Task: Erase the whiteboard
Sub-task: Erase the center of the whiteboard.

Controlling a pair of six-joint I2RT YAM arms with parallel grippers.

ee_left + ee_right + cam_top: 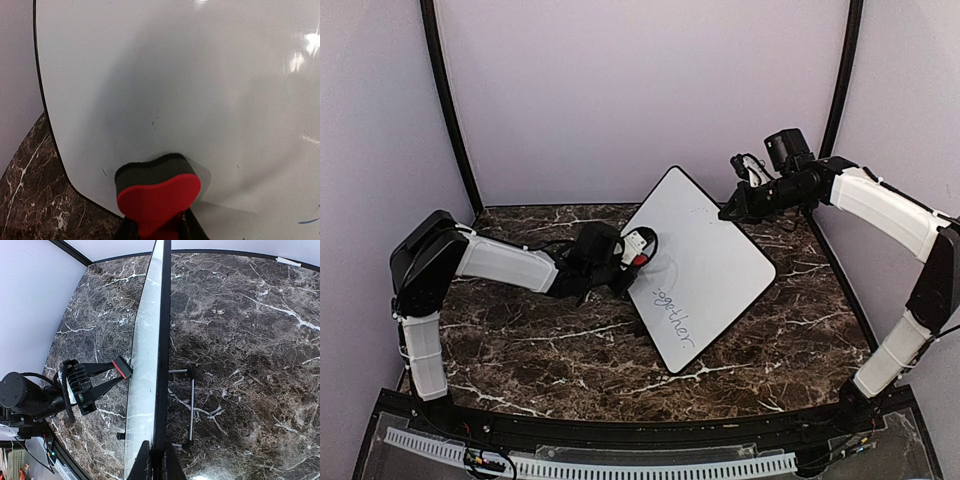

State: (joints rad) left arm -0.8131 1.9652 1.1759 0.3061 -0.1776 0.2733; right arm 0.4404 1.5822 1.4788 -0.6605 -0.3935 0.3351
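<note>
Whiteboard (705,262) tilted; we see right gripper (727,213) clamped on its 1 o'clock edge, left gripper (641,257) clamping eraser (159,194) against it at 9 o'clock.

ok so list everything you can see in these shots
glossy white rectangular whiteboard: one, white with a thin black edge, propped tilted mid-table
dark handwritten word: one, dark, on the board's near part
red and dark grey foam eraser block: one, against the board face
thin grey wire stand: one, grey, behind the board
dark brown marble table: one, under everything
left end effector: one, black, shut on the eraser
right end effector: one, black, shut on the board's top edge
</note>
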